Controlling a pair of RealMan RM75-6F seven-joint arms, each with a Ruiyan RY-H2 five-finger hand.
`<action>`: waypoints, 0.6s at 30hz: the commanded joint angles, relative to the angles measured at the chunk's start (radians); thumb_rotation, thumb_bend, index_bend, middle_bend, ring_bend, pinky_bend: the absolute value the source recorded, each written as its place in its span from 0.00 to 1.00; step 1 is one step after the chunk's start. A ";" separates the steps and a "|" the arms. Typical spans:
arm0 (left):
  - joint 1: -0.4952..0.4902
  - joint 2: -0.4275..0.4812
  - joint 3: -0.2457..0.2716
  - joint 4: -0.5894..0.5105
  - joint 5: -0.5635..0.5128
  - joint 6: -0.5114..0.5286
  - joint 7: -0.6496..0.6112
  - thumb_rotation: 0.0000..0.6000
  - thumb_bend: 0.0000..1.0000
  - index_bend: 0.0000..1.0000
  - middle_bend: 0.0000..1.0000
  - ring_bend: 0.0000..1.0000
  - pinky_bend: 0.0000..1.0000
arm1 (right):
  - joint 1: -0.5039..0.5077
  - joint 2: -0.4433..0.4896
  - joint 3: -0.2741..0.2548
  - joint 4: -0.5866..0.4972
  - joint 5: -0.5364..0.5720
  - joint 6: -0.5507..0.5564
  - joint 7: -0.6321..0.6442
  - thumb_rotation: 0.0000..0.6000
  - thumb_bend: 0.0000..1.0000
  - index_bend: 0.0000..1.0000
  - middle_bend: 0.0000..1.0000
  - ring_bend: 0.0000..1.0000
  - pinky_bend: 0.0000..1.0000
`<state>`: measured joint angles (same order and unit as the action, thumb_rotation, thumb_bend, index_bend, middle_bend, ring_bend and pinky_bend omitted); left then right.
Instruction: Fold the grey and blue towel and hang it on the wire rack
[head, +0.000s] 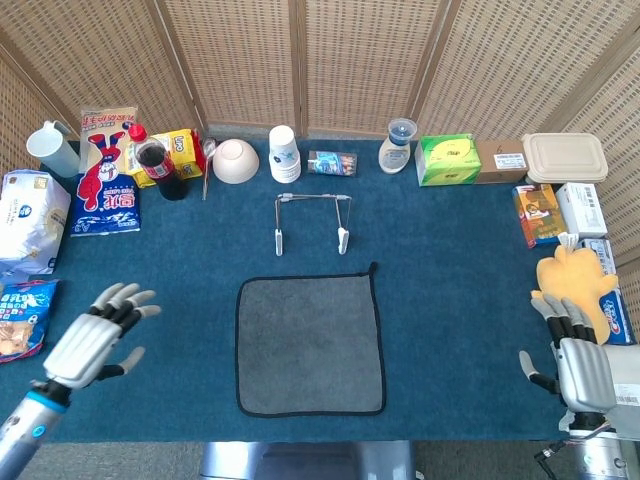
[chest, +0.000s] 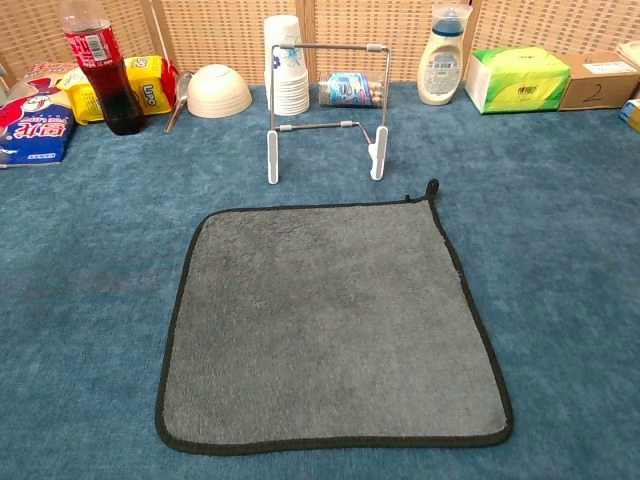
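Currently towel lies flat at frame centre, wire rack just above it, both hands empty w/ fingers spread — left hand lower left, right hand lower right; risk: one-corner pinch bunches cloth, or lift clips the light rack & tips it.

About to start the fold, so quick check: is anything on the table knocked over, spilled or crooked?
Nothing stands out. The towel lies flat and unfolded, the wire rack stands upright behind it, and the cola bottle and detergent bottle are upright. Both the left hand and right hand are empty.
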<state>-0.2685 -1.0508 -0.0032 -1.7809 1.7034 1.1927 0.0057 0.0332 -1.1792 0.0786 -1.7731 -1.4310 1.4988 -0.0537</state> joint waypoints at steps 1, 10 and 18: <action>-0.084 -0.022 -0.017 -0.007 0.026 -0.086 0.010 1.00 0.09 0.23 0.15 0.06 0.00 | -0.009 0.003 0.000 -0.005 0.002 0.013 -0.002 1.00 0.34 0.13 0.11 0.00 0.00; -0.210 -0.133 -0.034 -0.006 0.029 -0.218 0.061 1.00 0.09 0.21 0.14 0.06 0.00 | -0.032 0.016 -0.006 -0.009 0.011 0.034 -0.001 1.00 0.34 0.13 0.11 0.00 0.00; -0.282 -0.287 -0.018 0.001 -0.010 -0.320 0.171 1.00 0.09 0.17 0.09 0.02 0.00 | -0.046 0.026 -0.006 0.002 0.018 0.042 0.023 1.00 0.34 0.13 0.11 0.00 0.00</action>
<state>-0.5350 -1.3138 -0.0265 -1.7823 1.7088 0.8921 0.1554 -0.0125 -1.1538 0.0730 -1.7717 -1.4132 1.5411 -0.0302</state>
